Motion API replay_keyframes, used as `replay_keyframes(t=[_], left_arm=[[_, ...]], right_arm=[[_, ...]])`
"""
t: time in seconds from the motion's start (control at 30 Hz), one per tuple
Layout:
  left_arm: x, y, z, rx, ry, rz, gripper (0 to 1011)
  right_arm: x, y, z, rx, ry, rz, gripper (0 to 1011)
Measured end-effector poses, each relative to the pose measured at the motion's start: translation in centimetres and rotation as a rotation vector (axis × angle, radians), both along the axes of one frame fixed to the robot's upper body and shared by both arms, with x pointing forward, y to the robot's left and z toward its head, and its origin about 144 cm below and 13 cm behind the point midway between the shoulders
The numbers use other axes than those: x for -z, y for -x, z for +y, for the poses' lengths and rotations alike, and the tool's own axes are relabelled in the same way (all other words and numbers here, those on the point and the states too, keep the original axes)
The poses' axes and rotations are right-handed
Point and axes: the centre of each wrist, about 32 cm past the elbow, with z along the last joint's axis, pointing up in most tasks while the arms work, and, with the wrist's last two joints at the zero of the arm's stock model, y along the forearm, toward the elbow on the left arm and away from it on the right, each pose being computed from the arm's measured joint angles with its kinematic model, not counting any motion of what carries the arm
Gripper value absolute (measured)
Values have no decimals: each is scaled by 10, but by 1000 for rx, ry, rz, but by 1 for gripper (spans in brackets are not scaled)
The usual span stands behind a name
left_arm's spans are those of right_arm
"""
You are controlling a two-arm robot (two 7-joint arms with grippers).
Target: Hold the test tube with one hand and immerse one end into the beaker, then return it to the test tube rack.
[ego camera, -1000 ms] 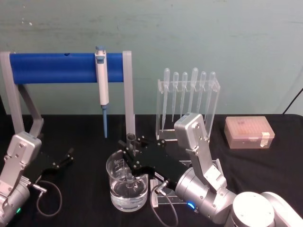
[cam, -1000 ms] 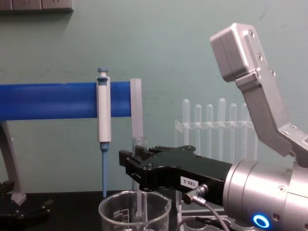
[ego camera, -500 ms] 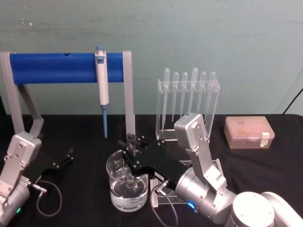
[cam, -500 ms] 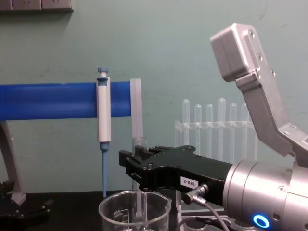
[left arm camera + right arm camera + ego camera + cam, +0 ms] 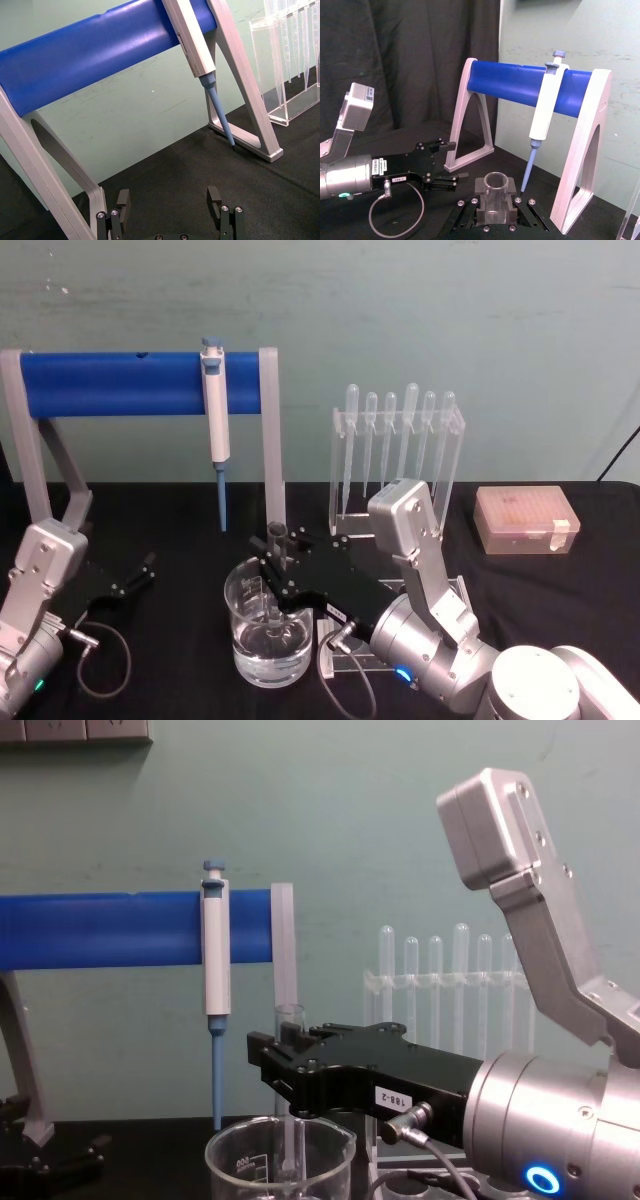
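My right gripper (image 5: pixel 281 562) is shut on the test tube (image 5: pixel 276 538), a clear glass tube held upright over the beaker (image 5: pixel 250 592). The tube's open rim (image 5: pixel 290 1011) sticks up above the black fingers. Its lower part (image 5: pixel 290 1152) reaches down inside the beaker (image 5: pixel 235 1165), which holds water. I cannot tell how deep the tip sits in the water. The right wrist view looks down on the tube (image 5: pixel 495 191), clamped between the fingers. My left gripper (image 5: pixel 134 575) rests open near the table at the left, with open fingers (image 5: pixel 216 199) and nothing between them.
A blue-and-white pipettor (image 5: pixel 214 405) hangs on the blue bar stand (image 5: pixel 110 383) behind the beaker. A clear rack of plastic pipettes (image 5: pixel 398 455) stands at the back, with a pinkish tip box (image 5: pixel 525 519) to its right. A cable (image 5: pixel 100 665) loops by the left arm.
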Motion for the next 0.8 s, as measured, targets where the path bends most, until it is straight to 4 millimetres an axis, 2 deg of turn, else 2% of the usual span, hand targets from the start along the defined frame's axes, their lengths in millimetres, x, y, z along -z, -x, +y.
replay_keyframes(t=[0.8], left_arm=[[0,0,0,0,0,0,1000]], right_arm=[[0,0,0,0,0,0,225]])
